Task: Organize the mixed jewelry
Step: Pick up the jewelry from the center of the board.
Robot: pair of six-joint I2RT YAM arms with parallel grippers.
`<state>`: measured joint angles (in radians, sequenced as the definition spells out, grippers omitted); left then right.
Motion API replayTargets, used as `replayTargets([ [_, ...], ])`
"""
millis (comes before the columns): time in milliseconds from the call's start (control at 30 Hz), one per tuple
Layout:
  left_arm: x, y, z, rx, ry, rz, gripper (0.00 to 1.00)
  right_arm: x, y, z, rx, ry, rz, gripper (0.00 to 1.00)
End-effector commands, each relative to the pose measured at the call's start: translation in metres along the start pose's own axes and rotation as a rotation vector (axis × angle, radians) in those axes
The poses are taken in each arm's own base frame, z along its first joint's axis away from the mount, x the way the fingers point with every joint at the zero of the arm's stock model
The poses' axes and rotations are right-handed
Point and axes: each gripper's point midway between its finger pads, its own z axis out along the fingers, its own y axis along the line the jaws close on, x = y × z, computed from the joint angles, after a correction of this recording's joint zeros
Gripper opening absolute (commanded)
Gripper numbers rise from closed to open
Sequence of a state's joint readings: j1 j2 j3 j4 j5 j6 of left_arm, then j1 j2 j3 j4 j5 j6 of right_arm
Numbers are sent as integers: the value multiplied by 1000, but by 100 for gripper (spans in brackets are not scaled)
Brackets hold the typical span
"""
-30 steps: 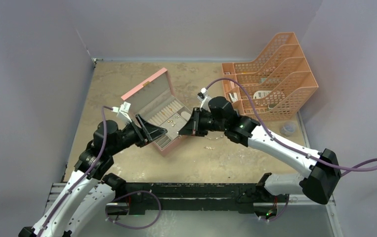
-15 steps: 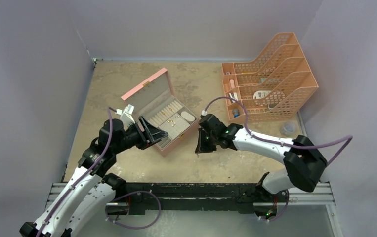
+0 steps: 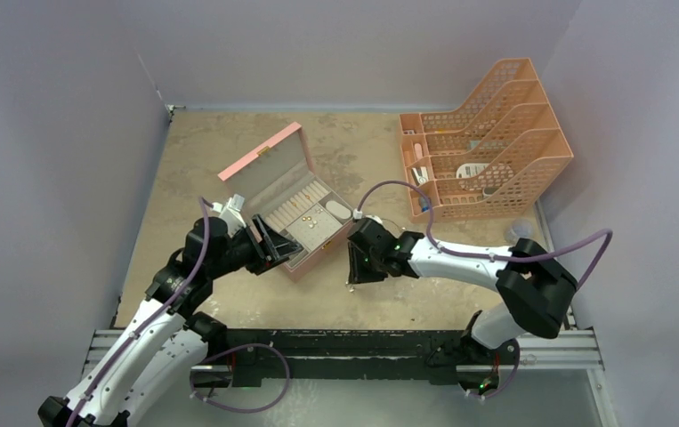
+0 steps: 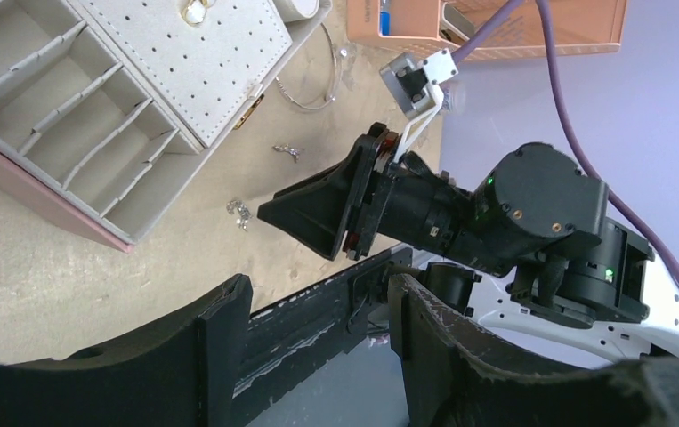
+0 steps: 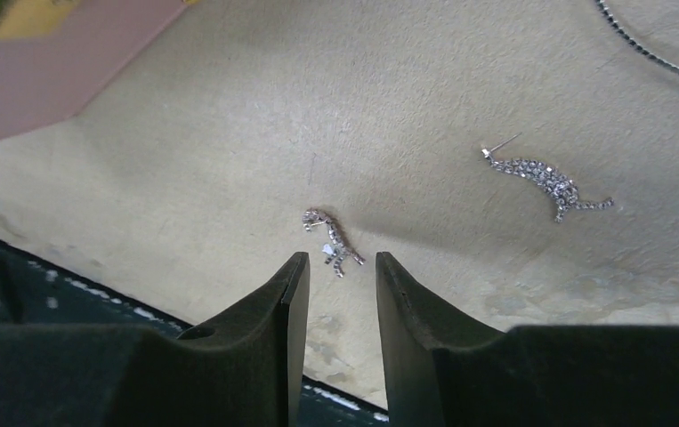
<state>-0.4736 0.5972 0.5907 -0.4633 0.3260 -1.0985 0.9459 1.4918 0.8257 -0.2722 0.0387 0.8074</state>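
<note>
Half parts right gripper point(image 5: 338, 263) just short of earring point(image 5: 331, 240) at frame centre, ready to pinch; holds left gripper point(image 4: 318, 294) about half open, waiting, beside box point(image 4: 15, 173).

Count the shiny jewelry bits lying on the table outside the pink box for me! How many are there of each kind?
Sparkly silver earrings: 2
Thin wire hoop: 1
Total: 3
</note>
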Motion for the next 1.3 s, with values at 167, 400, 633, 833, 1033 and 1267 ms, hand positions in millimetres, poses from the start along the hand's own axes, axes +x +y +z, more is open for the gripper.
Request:
replayTargets([
  [167, -5, -1, -1, 2, -31, 26, 57, -4, 4, 14, 64, -57, -252, 30],
  [400, -7, 3, -4, -15, -47, 27, 57, -9, 1, 21, 105, -66, -292, 29],
  [633, -7, 3, -5, -21, -50, 29, 57, 2, 1, 22, 97, -21, -333, 14],
  [833, -8, 3, -4, -22, -51, 29, 57, 1, 5, 12, 80, -19, -332, 0],
  [1033, -5, 1, -4, -12, -36, 33, 57, 8, 27, -13, -35, 12, -241, 0],
  [1267, 9, 1, 1, 44, 35, 57, 58, 7, 51, -36, -223, 41, -127, 0],
])
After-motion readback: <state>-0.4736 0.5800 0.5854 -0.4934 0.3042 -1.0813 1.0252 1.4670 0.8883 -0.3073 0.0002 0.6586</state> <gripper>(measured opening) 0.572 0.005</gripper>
